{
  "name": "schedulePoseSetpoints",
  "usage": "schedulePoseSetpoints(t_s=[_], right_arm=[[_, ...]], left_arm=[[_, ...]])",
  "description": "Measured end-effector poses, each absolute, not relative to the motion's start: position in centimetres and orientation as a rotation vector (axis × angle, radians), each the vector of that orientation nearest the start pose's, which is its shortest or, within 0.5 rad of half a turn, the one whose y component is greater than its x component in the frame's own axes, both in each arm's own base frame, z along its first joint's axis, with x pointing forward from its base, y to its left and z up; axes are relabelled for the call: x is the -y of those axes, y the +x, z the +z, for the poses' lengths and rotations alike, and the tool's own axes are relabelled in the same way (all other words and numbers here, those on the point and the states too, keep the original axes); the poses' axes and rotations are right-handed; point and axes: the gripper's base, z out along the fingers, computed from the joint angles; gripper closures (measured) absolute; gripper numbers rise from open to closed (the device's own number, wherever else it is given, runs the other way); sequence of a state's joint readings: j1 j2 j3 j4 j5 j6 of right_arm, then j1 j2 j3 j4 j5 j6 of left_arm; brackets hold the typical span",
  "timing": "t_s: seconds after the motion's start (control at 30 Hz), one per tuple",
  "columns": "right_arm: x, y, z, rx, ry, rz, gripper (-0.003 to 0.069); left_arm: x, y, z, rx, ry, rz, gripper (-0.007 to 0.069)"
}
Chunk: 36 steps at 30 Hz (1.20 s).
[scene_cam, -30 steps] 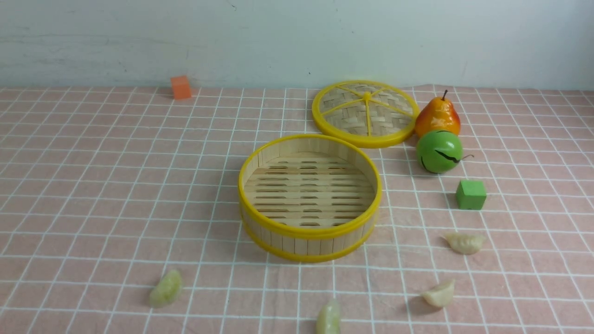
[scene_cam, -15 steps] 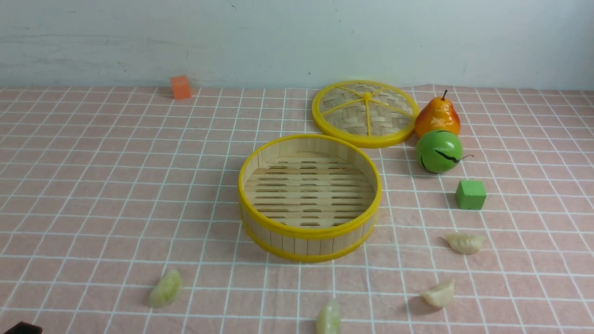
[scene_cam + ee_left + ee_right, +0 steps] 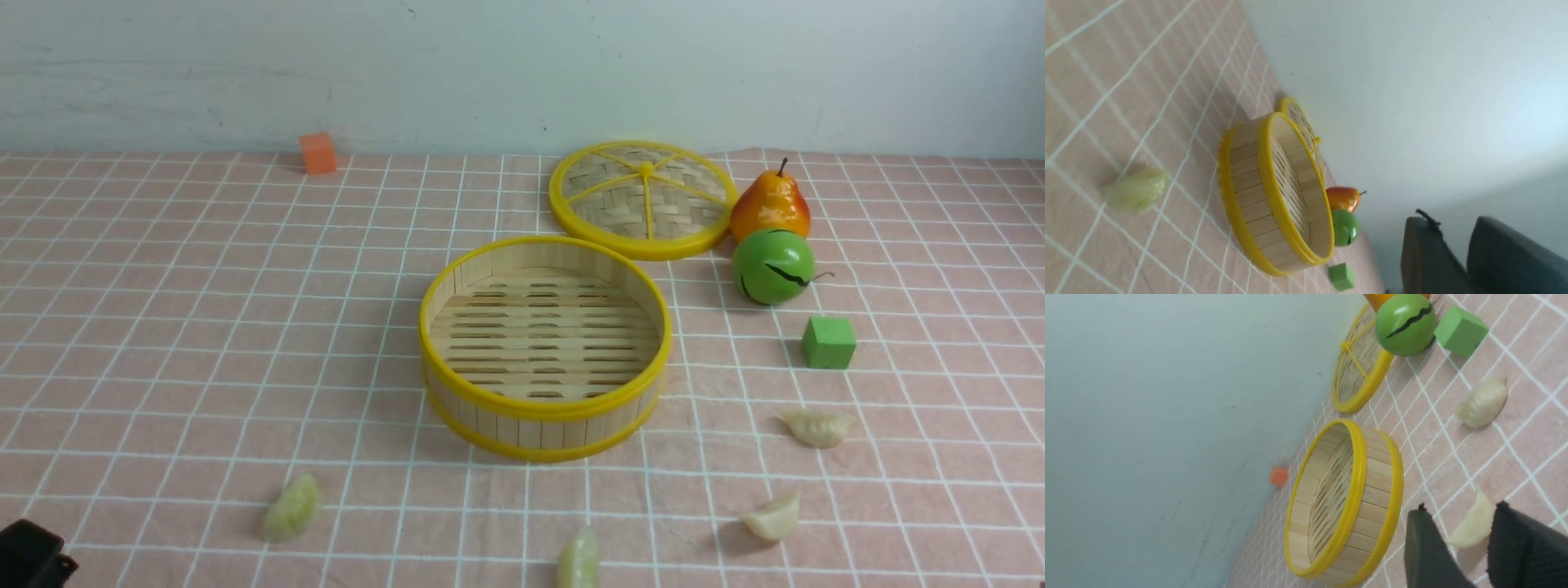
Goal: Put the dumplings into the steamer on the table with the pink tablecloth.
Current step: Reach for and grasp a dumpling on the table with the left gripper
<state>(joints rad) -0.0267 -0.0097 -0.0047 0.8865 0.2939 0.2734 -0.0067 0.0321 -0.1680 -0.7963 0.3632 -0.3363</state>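
Observation:
The steamer [image 3: 543,408] stands open in the middle of the pink tablecloth [image 3: 163,327], with nothing on its slat floor. Four dumplings lie on the cloth around its near side: one pale green at the near left [image 3: 291,508], one at the front edge [image 3: 578,559], and two cream ones on the right [image 3: 773,517] [image 3: 819,427]. My left gripper [image 3: 1453,220] is open and empty, and a dark part of it shows at the front view's bottom left corner. My right gripper [image 3: 1461,508] is open, with a cream dumpling [image 3: 1474,522] on the cloth showing through the gap between its fingers.
The woven steamer lid [image 3: 641,198] lies behind the steamer to the right. Beside it are a pear [image 3: 769,204], a green ball [image 3: 772,265] and a green cube [image 3: 828,342]. An orange cube [image 3: 317,153] sits by the back wall.
The left gripper has come up into the bottom left corner of the front view. The steamer and dumplings have stayed in place.

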Motion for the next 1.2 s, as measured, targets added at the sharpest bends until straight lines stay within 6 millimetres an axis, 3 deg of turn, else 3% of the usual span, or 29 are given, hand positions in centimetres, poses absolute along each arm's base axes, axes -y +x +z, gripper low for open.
schedulePoseSetpoints(t_s=[0.07,0.13,0.17,0.2,0.23,0.37,0.5,0.67,0.87,0.97,1.07,1.2], right_arm=[[-1.9,5.3,20.7,-1.562,0.750,0.976,0.0456],[-1.8,5.6,22.9,-1.587,0.614,0.851,0.0548],[-1.8,5.9,24.1,-1.612,0.549,0.782,0.0602],[-1.8,6.1,24.0,-1.624,0.542,0.771,0.0611],[-1.8,6.8,25.5,-1.668,0.461,0.694,0.0659],[-2.6,9.5,30.0,-1.858,0.161,0.538,0.0680],[-3.7,12.5,32.2,-2.113,-0.107,0.545,0.0680],[-6.5,15.3,32.8,-2.350,-0.462,0.657,0.0671],[-11.2,15.3,30.6,-2.462,-0.939,0.668,0.0665],[-12.9,14.7,29.7,-2.474,-1.116,0.651,0.0662],[-13.5,14.5,29.3,-2.478,-1.161,0.651,0.0661],[-13.6,14.9,29.1,-2.463,-1.165,0.616,0.0659]], left_arm=[[2.6,4.9,25.7,-1.622,-0.626,-0.994,0.0548],[3.1,6.3,28.2,-1.795,-0.466,-0.864,0.0638],[3.2,7.1,29.3,-1.860,-0.412,-0.816,0.0638],[3.3,7.2,29.4,-1.887,-0.387,-0.803,0.0638],[3.4,8.2,30.7,-1.984,-0.286,-0.732,0.0638],[3.5,12.2,33.2,-2.318,-0.035,-0.553,0.0638],[4.0,15.9,33.9,-2.511,0.177,-0.447,0.0638],[7.1,20.2,32.7,-2.681,0.507,-0.330,0.0638],[9.6,24.2,28.8,-2.837,0.618,-0.164,0.0631],[9.8,26.1,26.3,-2.903,0.590,-0.067,0.0542],[9.8,27.0,25.0,-2.918,0.593,-0.016,0.0460],[10.2,29.2,22.5,-2.864,0.622,0.048,0.0227]])
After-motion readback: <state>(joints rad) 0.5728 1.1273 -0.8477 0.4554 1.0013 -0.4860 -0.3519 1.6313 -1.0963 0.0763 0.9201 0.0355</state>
